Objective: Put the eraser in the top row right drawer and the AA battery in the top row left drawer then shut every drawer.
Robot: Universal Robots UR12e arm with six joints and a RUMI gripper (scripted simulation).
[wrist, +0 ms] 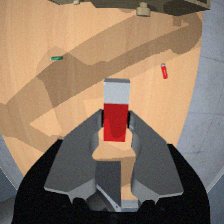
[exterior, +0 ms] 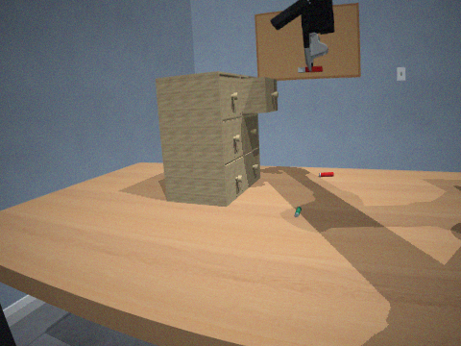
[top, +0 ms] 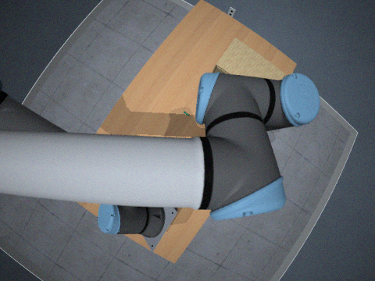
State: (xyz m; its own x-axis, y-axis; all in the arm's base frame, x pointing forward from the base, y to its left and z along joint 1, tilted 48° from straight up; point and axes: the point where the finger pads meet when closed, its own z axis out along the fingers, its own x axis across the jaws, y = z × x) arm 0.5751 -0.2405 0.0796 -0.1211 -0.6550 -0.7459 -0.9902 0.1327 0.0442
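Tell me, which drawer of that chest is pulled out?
The top-row drawer on the right as you face the chest; the other five sit flush.

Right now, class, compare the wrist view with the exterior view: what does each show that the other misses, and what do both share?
Only the wrist view shows the fingers closed on the eraser's red part, its grey end sticking out beyond them.

Only the exterior view shows the whole chest, upright, with the top right drawer pulled out, and the gripper held high above the table.

Both show the eraser, the small green item, the small red item and the wooden table.
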